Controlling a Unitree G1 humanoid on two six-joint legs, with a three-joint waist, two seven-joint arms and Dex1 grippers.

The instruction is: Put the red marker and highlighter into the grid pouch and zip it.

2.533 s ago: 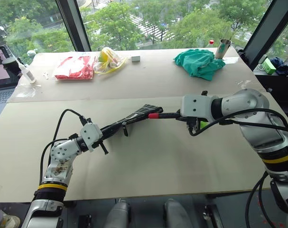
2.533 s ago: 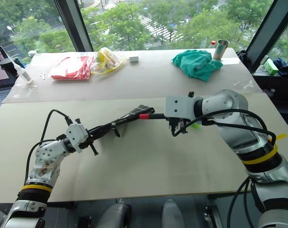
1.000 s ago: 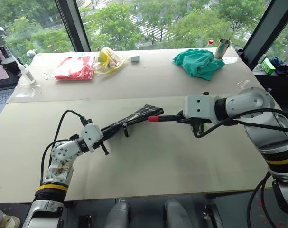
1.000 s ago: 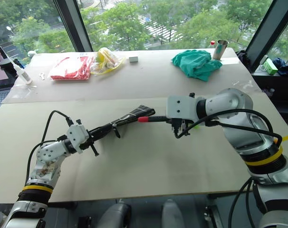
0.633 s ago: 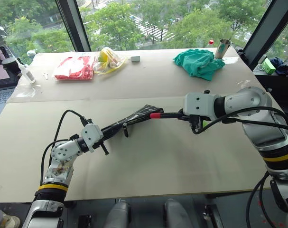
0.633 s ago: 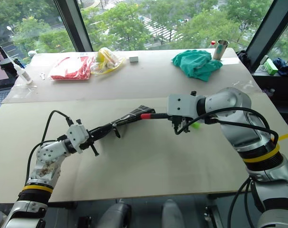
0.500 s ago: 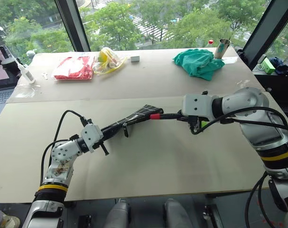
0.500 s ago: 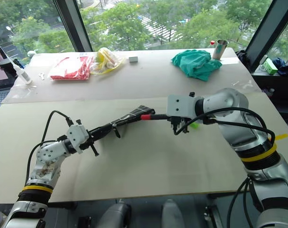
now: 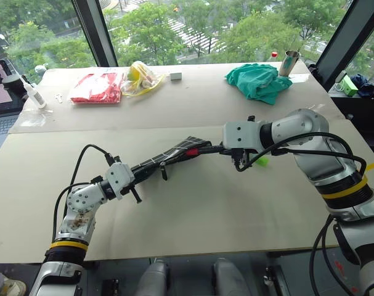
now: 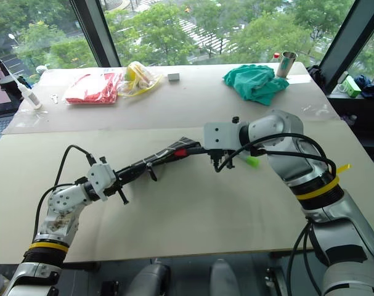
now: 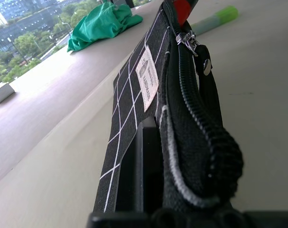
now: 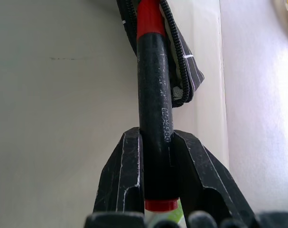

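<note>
My left gripper [image 9: 143, 167] is shut on one end of the black grid pouch [image 9: 174, 154] and holds it off the table, its open zipper mouth facing right. My right gripper [image 9: 219, 148] is shut on the dark middle of the red marker [image 12: 153, 95]. The marker's red tip [image 9: 191, 151] sits between the zipper edges at the pouch mouth [image 12: 181, 71]. The highlighter [image 9: 260, 161] lies on the table just beyond the right gripper, lime-green end visible. In the left wrist view the pouch's white label [image 11: 147, 78] and zipper pull [image 11: 189, 39] show.
On the far table stand a green cloth [image 9: 257, 80], a metal cup [image 9: 291, 61], a red-and-white packet [image 9: 95, 86], a yellow bag [image 9: 140, 77], a small white block [image 9: 176, 76] and a white bottle [image 9: 32, 92]. A seam [image 9: 82, 131] joins the two tabletops.
My right gripper has moved left with the red marker, bringing its red tip from just outside the pouch into the open mouth. The left gripper and pouch stayed put.
</note>
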